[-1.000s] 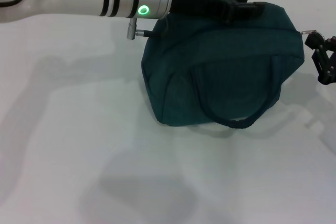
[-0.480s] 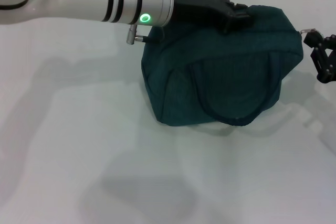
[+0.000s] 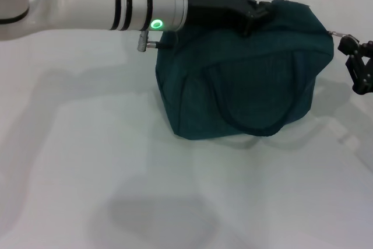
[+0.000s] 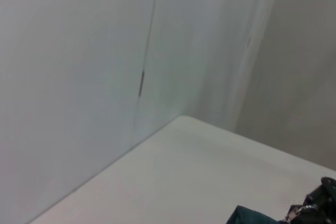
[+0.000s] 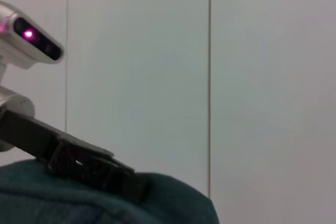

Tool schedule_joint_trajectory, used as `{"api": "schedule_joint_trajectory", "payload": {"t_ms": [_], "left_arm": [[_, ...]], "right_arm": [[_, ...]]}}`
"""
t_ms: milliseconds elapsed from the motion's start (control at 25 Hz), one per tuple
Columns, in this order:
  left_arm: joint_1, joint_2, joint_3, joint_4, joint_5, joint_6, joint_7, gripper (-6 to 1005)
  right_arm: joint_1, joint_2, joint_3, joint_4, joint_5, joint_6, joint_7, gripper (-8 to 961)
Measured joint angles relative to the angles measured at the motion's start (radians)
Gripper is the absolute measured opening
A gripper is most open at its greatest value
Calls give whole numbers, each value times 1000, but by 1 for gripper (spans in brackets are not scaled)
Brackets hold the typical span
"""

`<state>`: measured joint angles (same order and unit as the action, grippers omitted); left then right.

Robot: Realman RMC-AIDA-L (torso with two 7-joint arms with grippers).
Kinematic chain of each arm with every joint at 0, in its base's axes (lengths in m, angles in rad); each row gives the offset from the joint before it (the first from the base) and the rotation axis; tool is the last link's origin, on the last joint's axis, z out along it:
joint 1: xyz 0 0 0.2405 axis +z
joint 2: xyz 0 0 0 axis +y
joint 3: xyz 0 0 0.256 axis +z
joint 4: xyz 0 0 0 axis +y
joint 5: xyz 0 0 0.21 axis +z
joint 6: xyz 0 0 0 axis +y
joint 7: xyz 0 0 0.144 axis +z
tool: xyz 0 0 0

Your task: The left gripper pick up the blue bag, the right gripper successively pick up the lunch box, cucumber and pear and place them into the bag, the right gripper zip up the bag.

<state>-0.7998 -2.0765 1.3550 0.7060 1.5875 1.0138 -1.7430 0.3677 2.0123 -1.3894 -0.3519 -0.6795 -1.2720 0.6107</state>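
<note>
The blue bag (image 3: 245,74) stands on the white table (image 3: 87,161), bulging, with one handle hanging down its front. My left gripper (image 3: 256,11) reaches in from the left and lies across the bag's top; how it holds the fabric is hidden. The right wrist view shows the left gripper (image 5: 89,163) resting on the bag (image 5: 105,203). My right gripper (image 3: 356,62) hangs just off the bag's right end, beside a thin silver piece sticking out of that corner. The lunch box, cucumber and pear are out of view.
The bare white table stretches in front and to the left of the bag. A pale wall (image 4: 79,77) stands behind the table. The left wrist view catches a corner of the bag (image 4: 252,216) and the right gripper (image 4: 315,205).
My left gripper has mostly closed at the bag's top. The bag's top has risen a little and its hanging handle sits higher. The right gripper has barely moved.
</note>
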Motion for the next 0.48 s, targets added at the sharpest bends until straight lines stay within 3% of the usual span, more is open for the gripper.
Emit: {"api": "schedule_joint_trajectory", "payload": {"t_ms": [480], "left_arm": [[27, -7, -21, 1, -35, -3, 77, 72]], "right_arm": [[1, 0, 12, 32, 8, 79, 0, 15]]}}
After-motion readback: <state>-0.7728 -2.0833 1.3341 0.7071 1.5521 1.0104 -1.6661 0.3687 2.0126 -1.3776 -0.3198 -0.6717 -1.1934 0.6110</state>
